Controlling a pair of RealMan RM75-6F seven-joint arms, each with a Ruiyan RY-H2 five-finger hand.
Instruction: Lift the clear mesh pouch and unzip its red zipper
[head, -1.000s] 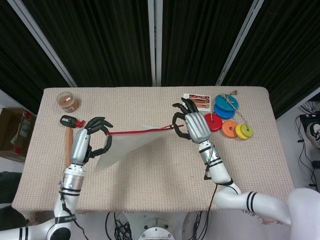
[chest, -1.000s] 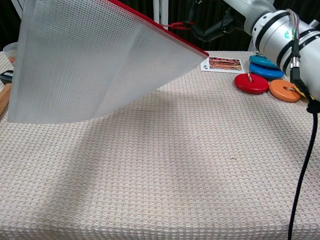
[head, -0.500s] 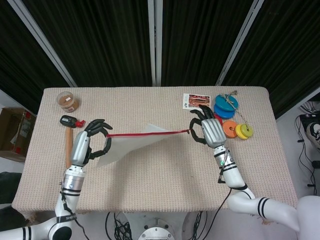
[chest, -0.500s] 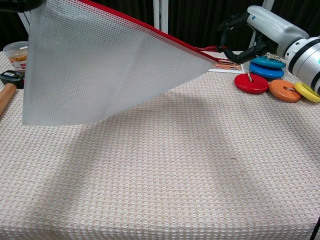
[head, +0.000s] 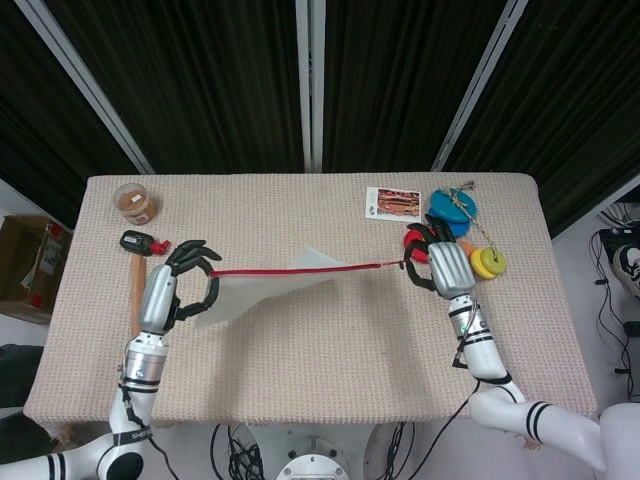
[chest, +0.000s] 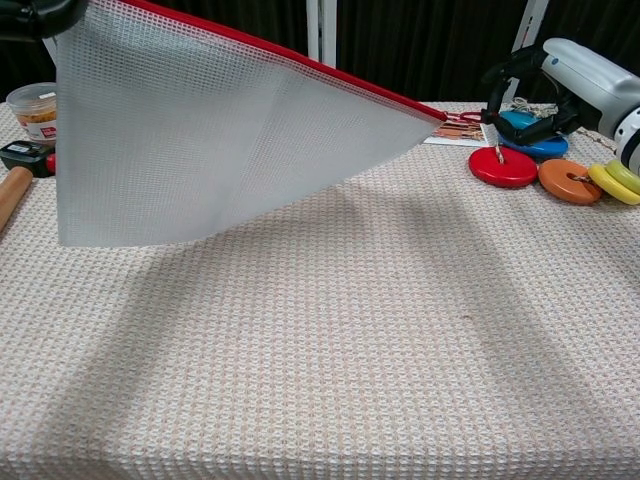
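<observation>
The clear mesh pouch (head: 255, 292) hangs above the table, its red zipper (head: 300, 269) sloping down to the right along the top edge. My left hand (head: 176, 286) grips the pouch's left corner. My right hand (head: 447, 266) is at the pouch's right end and pinches the red zipper pull (head: 403, 265). In the chest view the pouch (chest: 210, 140) fills the upper left, the left hand (chest: 30, 15) shows only at the top corner, and the right hand (chest: 560, 80) holds the pull (chest: 463, 117) just past the pouch's tip. Whether the zipper is parted I cannot tell.
A stack of coloured discs (head: 455, 215) lies right behind my right hand, with a red disc (chest: 503, 167) closest. A picture card (head: 393, 203) is beside them. At the left are a jar (head: 134, 202) and a wooden-handled hammer (head: 135, 295) with a black and red head.
My right hand has moved right, toward the discs, drawing the red pull with it. The pouch's top edge has stayed about the same length. My left hand has barely shifted.
</observation>
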